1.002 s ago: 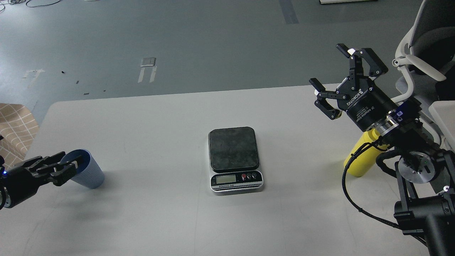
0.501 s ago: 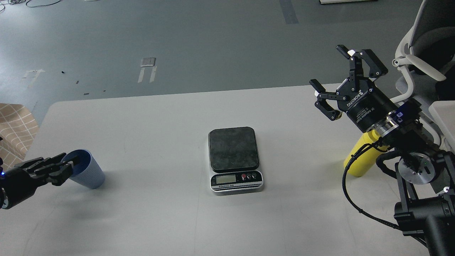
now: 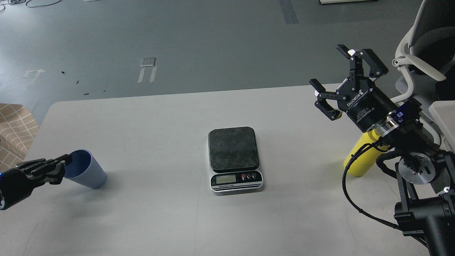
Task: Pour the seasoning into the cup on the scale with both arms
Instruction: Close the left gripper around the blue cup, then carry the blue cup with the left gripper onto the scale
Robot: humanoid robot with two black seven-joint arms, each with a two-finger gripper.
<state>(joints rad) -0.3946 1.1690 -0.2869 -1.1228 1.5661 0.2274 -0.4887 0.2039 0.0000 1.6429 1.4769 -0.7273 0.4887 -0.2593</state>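
Observation:
The light-blue ribbed cup [image 3: 89,175] stands on the table at the far left. My left gripper [image 3: 60,167] is level with its rim on the left side, and its upper fingertip touches or overlaps the rim. Its dark fingers lie close together, so I cannot tell their state. The scale [image 3: 234,158] sits in the middle of the table with its dark plate bare. The yellow seasoning bottle [image 3: 359,160] stands at the right; my right arm hides its top. My right gripper [image 3: 328,67] is wide open and empty, raised above and left of the bottle.
The white table [image 3: 160,117] ends at a far edge, with grey floor beyond. A white office chair [image 3: 419,53] stands at the right behind my right arm. A tan checked object [image 3: 14,128] lies off the table's left edge.
My left gripper has drawn back to the left, from over the cup's rim to its left edge. The cup shifted very slightly. The right arm has barely moved.

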